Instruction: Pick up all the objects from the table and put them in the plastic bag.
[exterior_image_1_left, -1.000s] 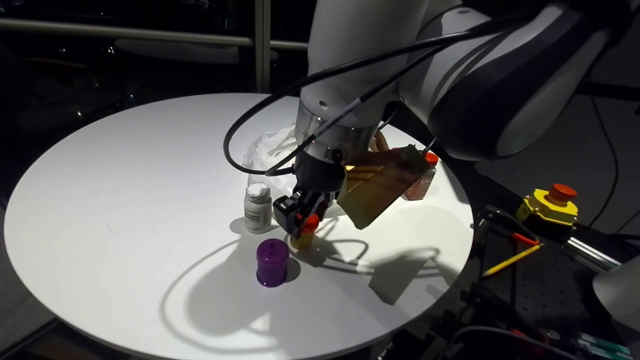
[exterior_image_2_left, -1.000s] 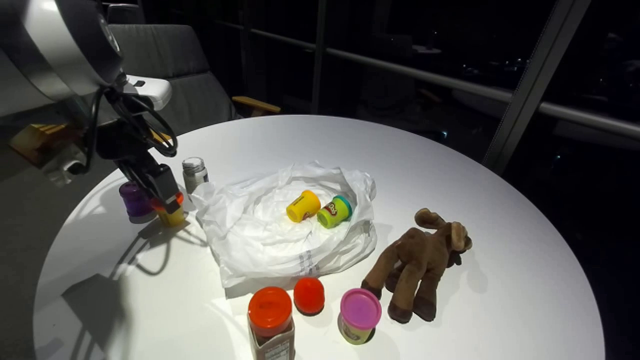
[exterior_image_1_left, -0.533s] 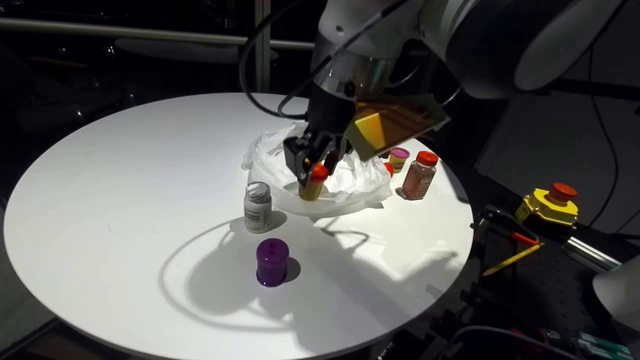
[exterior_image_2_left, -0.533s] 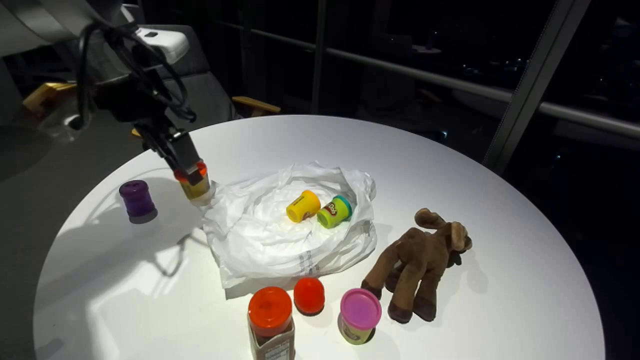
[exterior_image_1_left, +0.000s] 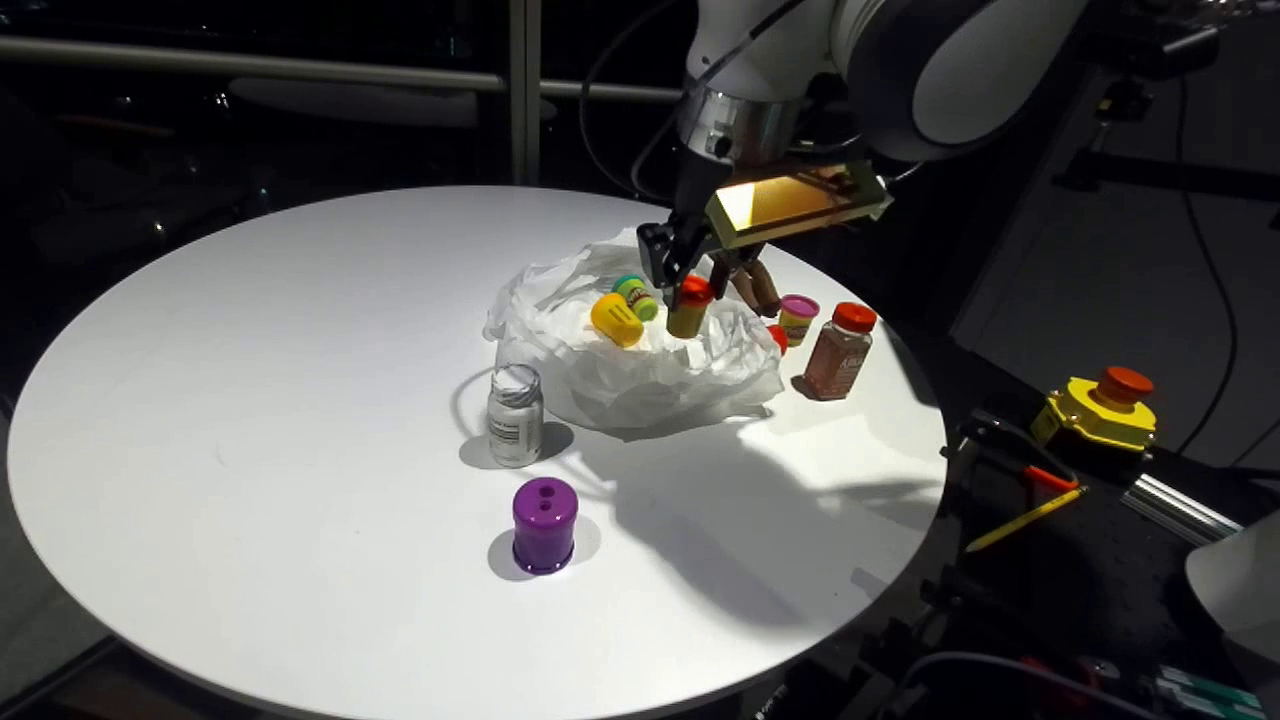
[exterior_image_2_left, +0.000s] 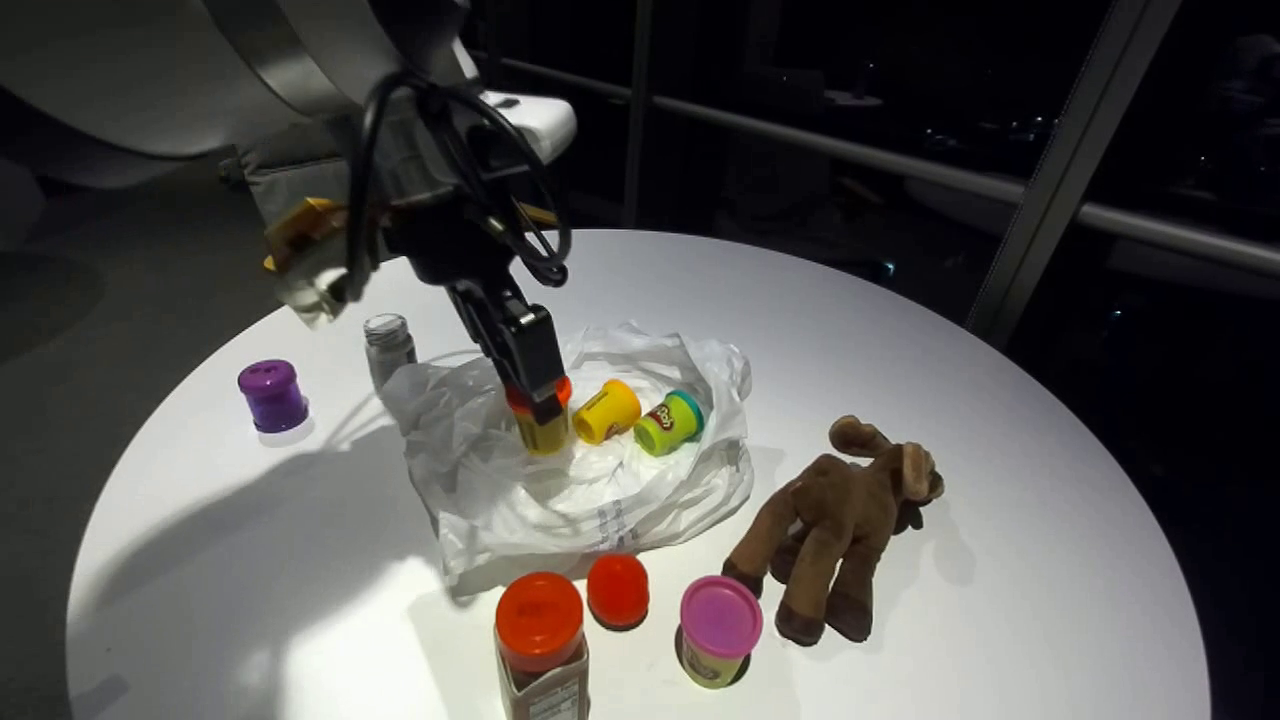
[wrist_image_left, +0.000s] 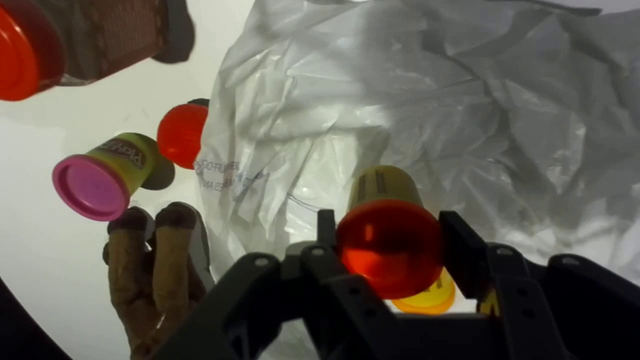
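My gripper (wrist_image_left: 391, 232) is shut on a yellow tub with a red lid (exterior_image_2_left: 543, 434) and holds it upright over the white plastic bag (exterior_image_1_left: 640, 390). A yellow tub (exterior_image_2_left: 608, 412) and a green tub (exterior_image_2_left: 670, 423) lie in the bag. A purple container (exterior_image_1_left: 545, 530) and a white bottle (exterior_image_1_left: 516, 420) stand on the table. A red-lidded jar (exterior_image_1_left: 840, 355), a red ball-like thing (exterior_image_2_left: 618, 592), a pink-lidded tub (exterior_image_2_left: 720, 630) and a brown plush toy (exterior_image_2_left: 840, 510) are on the bag's other side. In the wrist view the held tub partly hides the yellow tub.
The round white table (exterior_image_1_left: 300, 350) has its edge near the jar. A yellow box with a red button (exterior_image_1_left: 1100, 410), a pencil (exterior_image_1_left: 1027, 520) and cables lie on a dark surface beside it. A grey chair and a window rail stand behind.
The red-lidded tub was lifted off the table beside the purple container and carried across, over the bag and close to the yellow tub. The other objects stay put.
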